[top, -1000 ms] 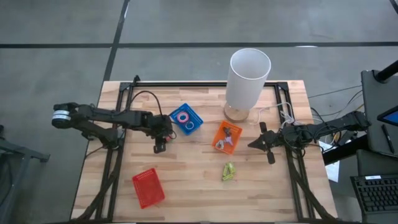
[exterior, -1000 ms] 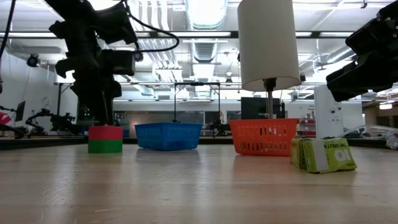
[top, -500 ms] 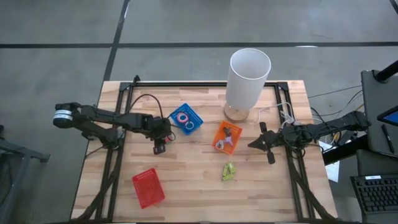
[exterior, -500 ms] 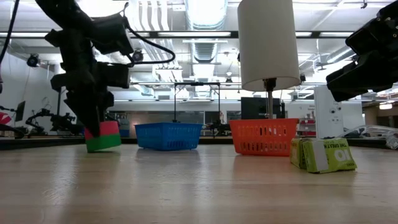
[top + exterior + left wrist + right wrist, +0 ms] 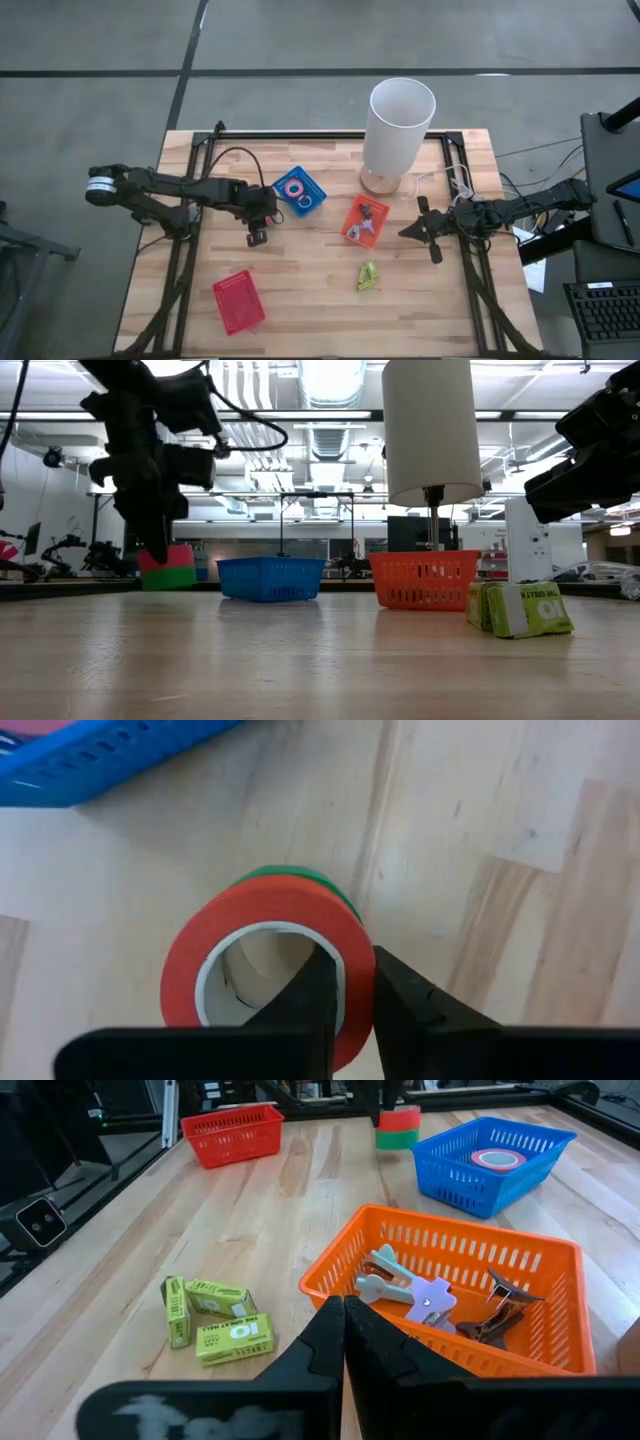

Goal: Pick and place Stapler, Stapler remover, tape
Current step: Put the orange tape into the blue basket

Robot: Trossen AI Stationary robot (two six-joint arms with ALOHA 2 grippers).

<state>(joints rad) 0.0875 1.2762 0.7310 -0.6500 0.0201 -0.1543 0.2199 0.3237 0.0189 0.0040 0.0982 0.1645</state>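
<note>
Two stacked tape rolls (image 5: 262, 935), a red one on a green one, hang a little above the wood left of the blue tray (image 5: 300, 190), with my left gripper (image 5: 256, 237) shut on them. In the low view the stacked tape rolls are tilted and off the table. A pink tape roll (image 5: 497, 1158) lies in the blue tray. Stapler removers (image 5: 420, 1295) lie in the orange tray (image 5: 365, 220). No stapler shows. My right gripper (image 5: 412, 232) waits shut, right of the orange tray, holding nothing. My left gripper pinches the rolls' wall (image 5: 357, 970) with one finger inside the open centre and the other outside. The fingers come steeply from above. The rolls are lifted clear of the table and tilted, red one up, green one below.
A white lamp (image 5: 400, 125) stands on its base at the back, behind the orange tray. Green staple boxes (image 5: 367, 276) lie near the table's middle front. A red tray (image 5: 238, 300) sits at the front left. Dark frame rails run along both sides.
My left gripper has shut on the rolls' wall. The rolls, which stood flat on the table, first tipped and have now risen a little, clear of the wood and still tilted.
</note>
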